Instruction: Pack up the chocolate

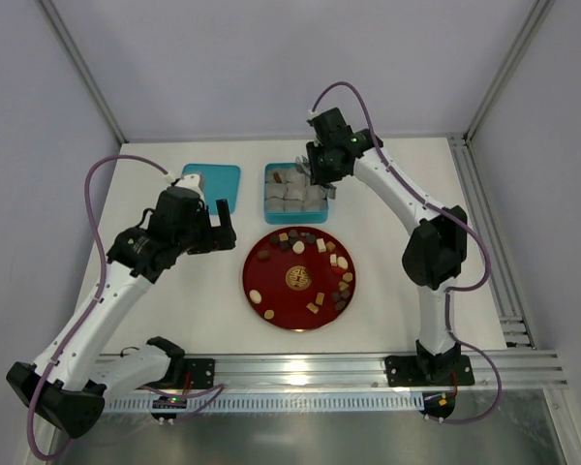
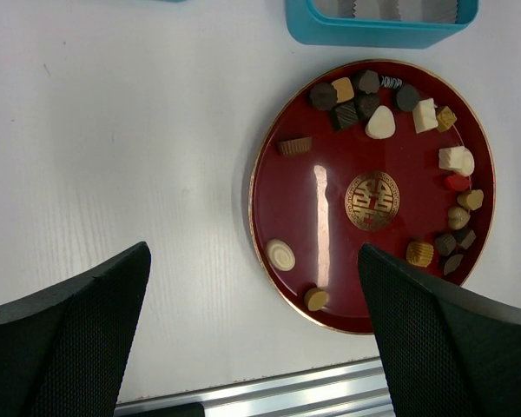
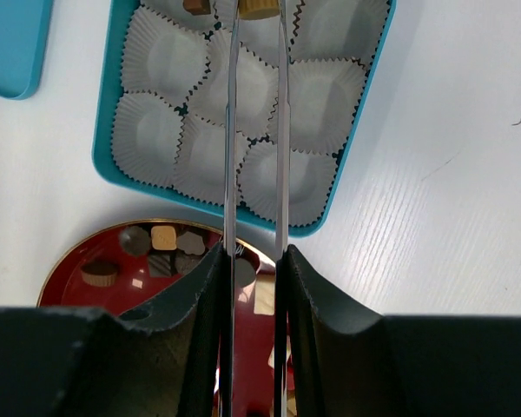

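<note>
Pinches a tan piece (image 3: 259, 8) between the right gripper's (image 3: 257, 19) long blades (image 3: 229, 130), over the box (image 2: 373, 35). Finds the remaining chocolate (image 2: 380, 122) scattered round the red plate (image 2: 356, 278), right of the spread left gripper (image 1: 213, 232) (jaws wide, nothing in them). Shows white paper cups (image 3: 165, 56) filling the box, a brown piece (image 3: 197, 5) in one by the blade tips. Stretches right arm (image 1: 397, 199) over the box; bends left arm (image 1: 97, 310) above the table (image 2: 113, 130).

- left arm (image 1: 107, 291) is bent at the elbow and leans forward, wrist turned toward the centre.
- left gripper (image 1: 223, 223) has its jaws spread wide, holding nothing.
- right arm (image 1: 436, 247) reaches far forward and inward, wrist tipped down.
- right gripper (image 3: 259, 12) has its thin fingers nearly together, pinching a light brown chocolate piece (image 3: 259, 5) at the tips.
</note>
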Robot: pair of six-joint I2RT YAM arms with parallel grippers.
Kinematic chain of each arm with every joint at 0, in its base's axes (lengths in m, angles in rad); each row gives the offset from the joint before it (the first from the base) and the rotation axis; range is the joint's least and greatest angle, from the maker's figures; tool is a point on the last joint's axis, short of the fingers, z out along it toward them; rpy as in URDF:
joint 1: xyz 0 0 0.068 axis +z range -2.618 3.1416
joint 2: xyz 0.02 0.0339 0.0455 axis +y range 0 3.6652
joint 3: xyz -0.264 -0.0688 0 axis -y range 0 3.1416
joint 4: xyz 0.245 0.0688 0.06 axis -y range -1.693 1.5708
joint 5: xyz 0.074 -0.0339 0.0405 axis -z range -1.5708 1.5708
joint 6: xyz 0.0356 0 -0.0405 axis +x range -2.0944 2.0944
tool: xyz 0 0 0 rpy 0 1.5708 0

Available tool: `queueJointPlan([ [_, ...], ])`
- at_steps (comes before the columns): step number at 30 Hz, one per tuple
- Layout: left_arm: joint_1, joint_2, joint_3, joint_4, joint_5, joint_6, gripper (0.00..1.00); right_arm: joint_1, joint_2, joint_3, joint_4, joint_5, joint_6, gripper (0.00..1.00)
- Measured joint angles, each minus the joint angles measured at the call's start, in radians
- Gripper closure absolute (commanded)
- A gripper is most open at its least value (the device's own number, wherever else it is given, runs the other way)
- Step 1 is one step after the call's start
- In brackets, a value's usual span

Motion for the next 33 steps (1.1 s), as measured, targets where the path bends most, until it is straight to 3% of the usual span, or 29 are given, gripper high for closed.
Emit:
queueJointPlan([
  [10, 0.0, 0.0, 0.0, -0.008, -0.006, 0.0, 0.0, -0.006, 0.091, 0.028, 0.024, 0.002, -0.017, 0.68],
  [33, 0.0, 0.0, 0.0, -0.008, -0.007, 0.0, 0.0, -0.006, 0.13, 0.032, 0.057, 0.004, -0.02, 0.66],
])
